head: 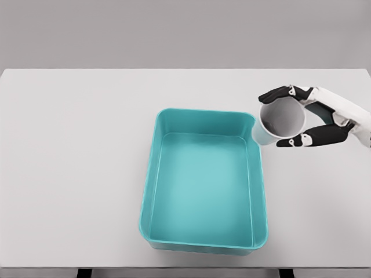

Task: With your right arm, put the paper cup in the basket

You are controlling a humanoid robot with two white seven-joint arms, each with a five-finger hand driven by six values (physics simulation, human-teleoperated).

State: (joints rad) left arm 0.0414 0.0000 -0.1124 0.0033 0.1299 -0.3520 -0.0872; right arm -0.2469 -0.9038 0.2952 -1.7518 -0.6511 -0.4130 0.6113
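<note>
A white paper cup (279, 121) with a dark inside is held in my right hand (290, 118), which comes in from the right edge. Its black fingers are curled round the cup's rim, one above and one below. The cup is tilted, with its mouth turned toward the camera, and it hangs just beyond the upper right corner of the teal basket (148, 191). The basket is a rectangular open tub in the middle of the table with nothing in it. My left arm does not show.
The basket rests on a light grey table (69, 162) that fills most of the view. The table's front edge runs along the bottom of the picture, and a grey wall stands behind its far edge.
</note>
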